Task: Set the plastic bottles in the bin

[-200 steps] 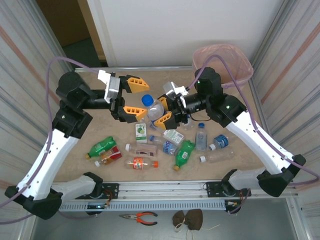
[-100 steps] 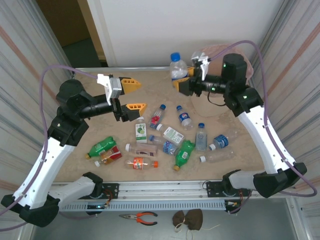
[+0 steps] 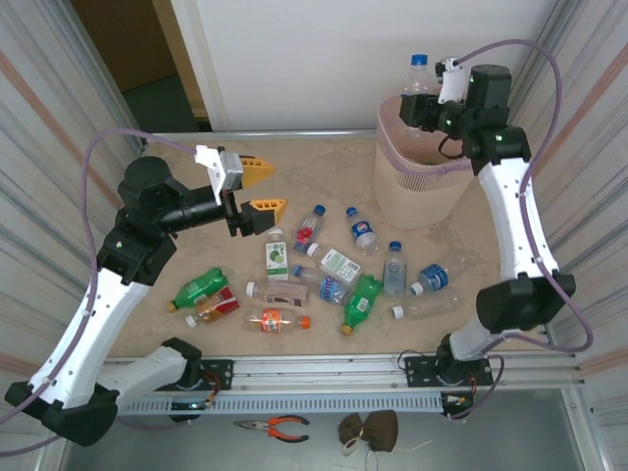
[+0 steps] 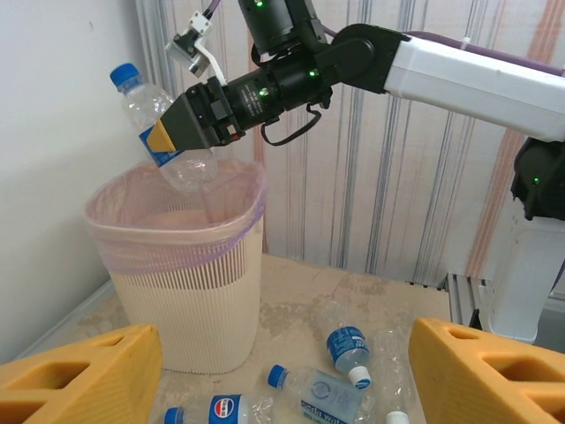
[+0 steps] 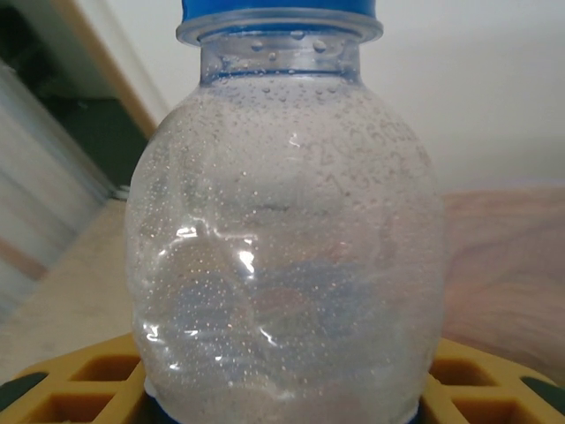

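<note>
Bottle time: the right gripper [image 3: 424, 110] is clamped on a clear bottle [image 3: 419, 74] with a blue cap, holding it by the lower body up in the far right corner. From the left wrist camera that bottle [image 4: 157, 113] is tilted, cap pointing up toward the white wall, with its bottom end hanging right over the mouth of the bin [image 4: 187, 305]. It's above the pink liner [image 4: 132, 246] and not inside. The right wrist camera has the bottle [image 5: 282, 265] dead centre, fogged with tiny droplets, sitting between the yellow fingers [image 5: 79, 384].

The bin [image 3: 420, 204] stands on the table [image 3: 186, 226] at the far right, ribbed beige sides, liner folded over the rim.

The left gripper [image 3: 281, 188] hovers over the left middle of the table with its yellow fingers spread wide, nothing between them, pointing toward the bin.

The rest of the bottles lie scattered across the near middle of the table: a green bottle [image 3: 361, 299] near the centre, another green one [image 3: 199, 287] off to the left, an orange-labelled bottle [image 3: 278, 319] between them at the near side, and several clear blue-capped bottles [image 3: 394, 270] on the right, nearer than the bin.
</note>
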